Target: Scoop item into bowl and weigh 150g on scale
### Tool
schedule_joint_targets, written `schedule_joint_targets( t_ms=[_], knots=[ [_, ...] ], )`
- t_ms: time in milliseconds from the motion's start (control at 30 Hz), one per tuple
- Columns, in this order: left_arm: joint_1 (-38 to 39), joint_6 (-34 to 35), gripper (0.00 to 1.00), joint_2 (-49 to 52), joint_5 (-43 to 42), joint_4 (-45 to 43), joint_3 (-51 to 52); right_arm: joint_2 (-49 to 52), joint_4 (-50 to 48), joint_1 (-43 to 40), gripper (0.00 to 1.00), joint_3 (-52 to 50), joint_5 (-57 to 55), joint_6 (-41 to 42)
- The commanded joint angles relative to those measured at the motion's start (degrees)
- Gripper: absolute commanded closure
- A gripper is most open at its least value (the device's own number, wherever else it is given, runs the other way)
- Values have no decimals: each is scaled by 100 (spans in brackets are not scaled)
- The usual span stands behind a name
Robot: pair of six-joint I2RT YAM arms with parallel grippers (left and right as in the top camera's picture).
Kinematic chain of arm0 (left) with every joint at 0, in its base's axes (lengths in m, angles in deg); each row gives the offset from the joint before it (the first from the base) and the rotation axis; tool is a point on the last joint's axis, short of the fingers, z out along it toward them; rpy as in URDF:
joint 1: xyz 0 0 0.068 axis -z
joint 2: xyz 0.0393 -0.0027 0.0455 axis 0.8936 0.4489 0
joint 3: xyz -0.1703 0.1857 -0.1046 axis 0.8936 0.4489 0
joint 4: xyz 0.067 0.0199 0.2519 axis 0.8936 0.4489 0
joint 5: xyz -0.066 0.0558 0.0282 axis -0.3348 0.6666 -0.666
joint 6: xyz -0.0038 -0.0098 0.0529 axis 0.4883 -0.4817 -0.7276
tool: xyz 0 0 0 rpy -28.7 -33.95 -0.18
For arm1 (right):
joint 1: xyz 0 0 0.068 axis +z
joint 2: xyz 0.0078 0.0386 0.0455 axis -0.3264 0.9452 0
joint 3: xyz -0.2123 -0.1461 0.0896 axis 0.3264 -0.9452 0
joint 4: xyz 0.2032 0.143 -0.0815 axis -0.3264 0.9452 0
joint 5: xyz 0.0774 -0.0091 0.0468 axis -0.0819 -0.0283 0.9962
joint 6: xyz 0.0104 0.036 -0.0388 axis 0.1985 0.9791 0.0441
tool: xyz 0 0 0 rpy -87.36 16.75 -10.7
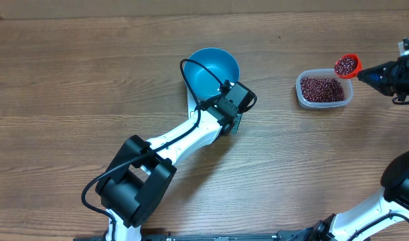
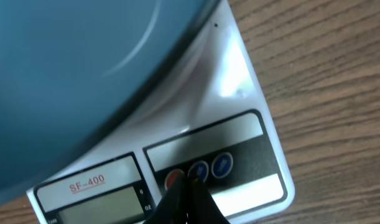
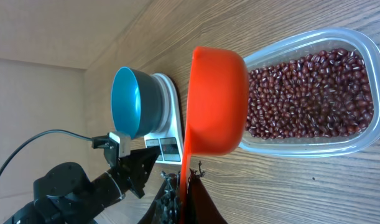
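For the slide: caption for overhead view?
Left gripper at scale with bowl; right gripper holds scoop of beans by container.

A clear rectangular plastic container (image 1: 299,94) with rounded corners sits on the wood-grain table (image 1: 70,80), toward its right side. An orange-red scoop (image 3: 217,102) is poised over one corner of the container, its round cup upright and its thin handle pointing away from the container.
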Motion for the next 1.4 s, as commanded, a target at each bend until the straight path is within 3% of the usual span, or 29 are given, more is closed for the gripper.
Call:
schedule_joint_targets(
  t_ms=[0, 1367],
  knots=[
    [-92, -153, 96, -22, 116, -66, 42, -111, -2, 0, 96, -9, 42, -63],
    [-103, 243, 96, 243, -221, -212, 225, -111, 22, 0, 96, -9, -7, -66]
  ],
)
